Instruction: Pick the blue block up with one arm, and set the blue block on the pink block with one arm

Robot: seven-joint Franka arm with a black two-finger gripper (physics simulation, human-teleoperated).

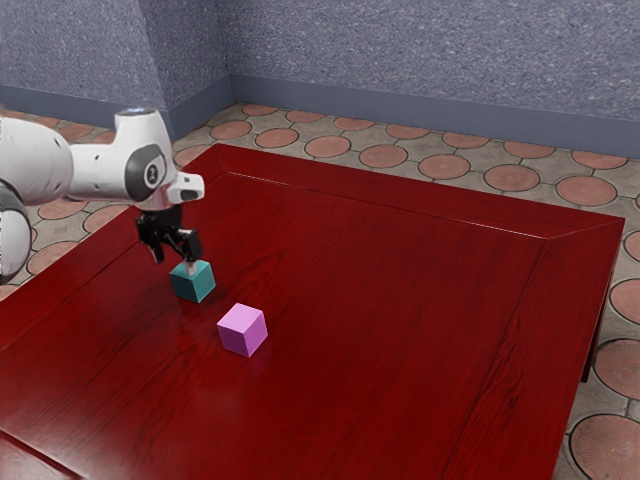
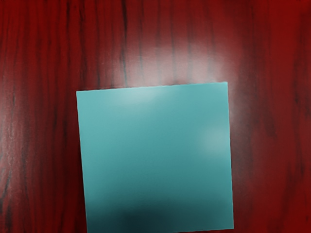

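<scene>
The blue block [image 1: 193,281], a teal-blue cube, rests on the dark red table [image 1: 400,300] toward the exterior view's left. My black gripper [image 1: 175,252] hangs just above it, open, with its fingertips [image 1: 188,266] close to the block's top and not around its sides. In the wrist view the blue block [image 2: 155,158] lies directly under my hand, its top face square to the camera. The pink block [image 1: 243,329] sits on the table a short way nearer the front and to the exterior view's right of the blue one, apart from it.
The table's raised rim [image 1: 400,195] runs along the back and the right side. Beyond it is a floor of round tiles [image 1: 470,160] and a grey wall. The white arm [image 1: 90,165] comes in from the exterior view's left.
</scene>
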